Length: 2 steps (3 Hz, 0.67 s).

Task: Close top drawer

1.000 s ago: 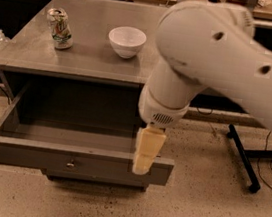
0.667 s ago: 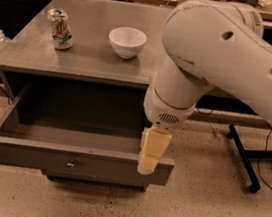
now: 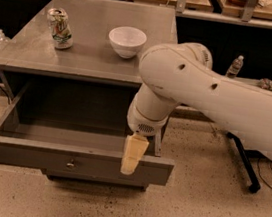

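Top drawer (image 3: 28, 155) sat pulled well out below the tabletop (image 3: 88, 56), front panel facing the camera, knob (image 3: 71, 163) at centre. Pincer (image 3: 132, 156) hung tip-down against the panel's top edge, right of the knob. It looked placed to shove the front in, not to grab the knob. Open or closed: couldn't tell. Can (image 3: 60, 28) and bowl (image 3: 127, 41) stood on the tabletop, out of the push path. Closing not yet done.

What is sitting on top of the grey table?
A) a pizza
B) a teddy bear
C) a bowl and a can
C: a white bowl and a can stand on the tabletop; the gripper hangs at the front panel of the open top drawer.
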### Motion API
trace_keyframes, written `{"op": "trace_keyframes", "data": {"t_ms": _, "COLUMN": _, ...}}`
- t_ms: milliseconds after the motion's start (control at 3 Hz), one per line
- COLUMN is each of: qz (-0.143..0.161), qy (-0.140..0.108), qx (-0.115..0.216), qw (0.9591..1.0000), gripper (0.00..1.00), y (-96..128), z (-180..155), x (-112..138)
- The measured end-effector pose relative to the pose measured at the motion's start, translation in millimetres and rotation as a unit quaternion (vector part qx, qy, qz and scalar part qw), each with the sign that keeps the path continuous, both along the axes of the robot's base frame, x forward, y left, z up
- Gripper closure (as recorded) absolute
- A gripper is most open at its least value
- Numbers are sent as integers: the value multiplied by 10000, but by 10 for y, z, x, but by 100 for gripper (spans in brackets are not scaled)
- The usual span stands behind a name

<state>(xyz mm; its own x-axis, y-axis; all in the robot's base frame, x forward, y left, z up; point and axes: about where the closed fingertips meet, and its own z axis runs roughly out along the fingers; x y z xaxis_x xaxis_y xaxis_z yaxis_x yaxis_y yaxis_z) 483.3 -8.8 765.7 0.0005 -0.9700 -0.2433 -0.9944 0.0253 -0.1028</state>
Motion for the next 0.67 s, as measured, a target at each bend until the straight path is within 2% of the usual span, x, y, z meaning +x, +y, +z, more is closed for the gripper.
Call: {"op": "trace_keyframes", "data": {"t_ms": 667, "qz": -11, "qy": 31, "qx": 30, "qw": 10000, "gripper": 0, "y": 373, "z": -603, "x": 199}}
